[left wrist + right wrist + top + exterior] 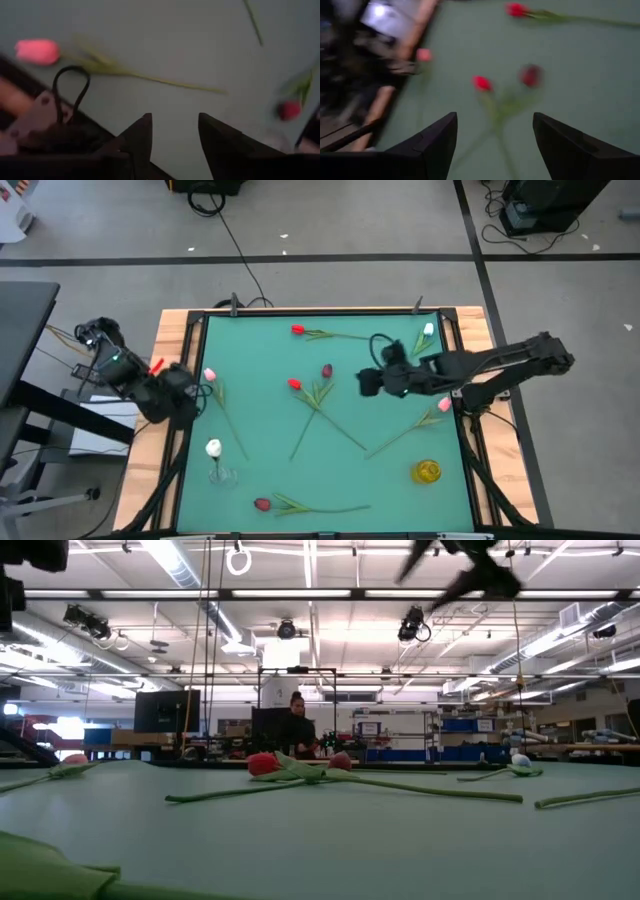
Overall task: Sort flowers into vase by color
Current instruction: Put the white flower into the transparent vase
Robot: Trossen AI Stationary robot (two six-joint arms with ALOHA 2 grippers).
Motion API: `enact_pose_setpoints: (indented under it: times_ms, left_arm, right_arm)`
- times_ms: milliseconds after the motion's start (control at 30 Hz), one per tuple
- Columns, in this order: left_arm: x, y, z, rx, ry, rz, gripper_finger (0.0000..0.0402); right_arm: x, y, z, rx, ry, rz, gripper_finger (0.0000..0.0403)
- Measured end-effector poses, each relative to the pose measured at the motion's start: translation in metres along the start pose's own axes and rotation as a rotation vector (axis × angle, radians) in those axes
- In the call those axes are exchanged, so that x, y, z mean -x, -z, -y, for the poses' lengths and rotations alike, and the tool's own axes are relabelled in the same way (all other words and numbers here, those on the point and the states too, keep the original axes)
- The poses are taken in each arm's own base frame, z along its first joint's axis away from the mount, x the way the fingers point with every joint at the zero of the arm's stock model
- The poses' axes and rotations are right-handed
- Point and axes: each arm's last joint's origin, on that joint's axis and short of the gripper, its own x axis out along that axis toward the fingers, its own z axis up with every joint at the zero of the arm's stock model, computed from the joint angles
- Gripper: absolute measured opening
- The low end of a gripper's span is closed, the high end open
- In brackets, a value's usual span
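Note:
Tulips lie flat on the green mat (400, 490). A red one (294, 384) (297, 330) and a maroon one (327, 370) are mid-table, and another red one is near the back edge. A pink one (209, 375) is near the left edge, another pink (443, 406) and a white one (428, 330) are on the right, and a dark red one (262, 504) is near the front. A white head (213, 448) shows at a clear vase (222, 475). My right gripper (368, 383) (495, 130) hovers open right of the middle red tulip (481, 83). My left gripper (175, 130) is open at the left edge, beside the pink tulip (37, 51).
A yellow vase (427, 471) stands at the near right of the mat. Wooden rails (180, 340) border the table. In the low view, tulips (263, 764) lie across mid-table, and a person (297, 725) stands far behind in the room.

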Motion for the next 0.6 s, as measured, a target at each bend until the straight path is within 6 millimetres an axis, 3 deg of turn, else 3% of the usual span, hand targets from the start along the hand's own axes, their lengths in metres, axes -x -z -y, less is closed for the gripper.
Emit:
enact_pose_setpoints:
  times_ms: [167,300,467,600]
  left_arm:
    - [-0.003,-0.005,0.001,0.183,-0.056,0.037,0.0160]
    - [-0.011,-0.013,0.008,0.270,-0.121,0.064,0.0160]
    - [-0.022,-0.028,0.024,0.354,-0.107,0.076,0.0160]
    - [-0.033,-0.047,0.041,0.382,0.006,0.070,0.0160]
  right_arm:
    - [0.012,-0.002,0.036,-0.043,0.279,-0.171,0.0268]
    - [0.010,0.003,0.057,-0.035,0.486,-0.275,0.0268]
    - [-0.008,-0.007,0.084,-0.034,0.627,-0.264,0.0268]
    - [-0.033,-0.022,0.105,-0.038,0.628,-0.297,0.0268]
